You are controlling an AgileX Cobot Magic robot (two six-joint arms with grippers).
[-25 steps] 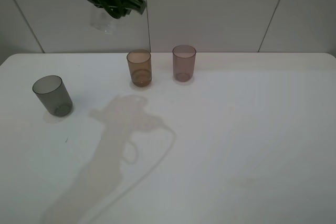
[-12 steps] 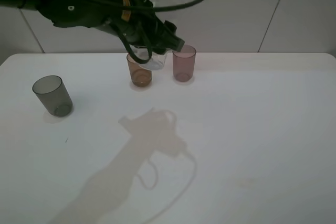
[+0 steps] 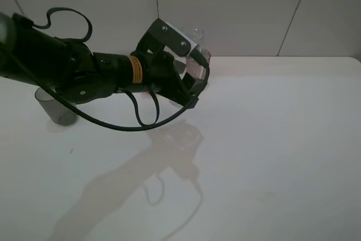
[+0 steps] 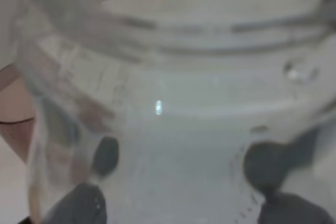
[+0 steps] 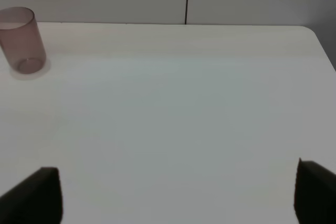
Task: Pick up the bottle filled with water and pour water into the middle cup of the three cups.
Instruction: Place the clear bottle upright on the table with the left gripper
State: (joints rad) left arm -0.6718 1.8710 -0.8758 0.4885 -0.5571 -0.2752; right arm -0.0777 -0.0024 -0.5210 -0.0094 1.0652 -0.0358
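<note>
My left gripper (image 3: pixel 190 82) is shut on the clear bottle (image 4: pixel 173 129), with dark fingers (image 4: pixel 102 156) on either side of its body below the threaded neck. In the exterior high view the left arm reaches across the back of the table, and a clear part of the bottle (image 3: pixel 195 32) shows above the gripper. The arm hides the amber-brown middle cup. The mauve-pink cup (image 3: pixel 203 58) peeks out behind the gripper and also shows in the right wrist view (image 5: pixel 21 43). The dark grey cup (image 3: pixel 55 111) stands at the left, partly covered. My right gripper (image 5: pixel 178 195) is open and empty over bare table.
The white table (image 3: pixel 271 139) ends at a tiled wall (image 3: pixel 254 9) close behind the cups. The left arm's black cable (image 3: pixel 141 119) hangs in a loop above the table's middle.
The left arm has swung down and to the right with the bottle. It now covers the amber cup and part of the grey cup. The cups have not moved.
</note>
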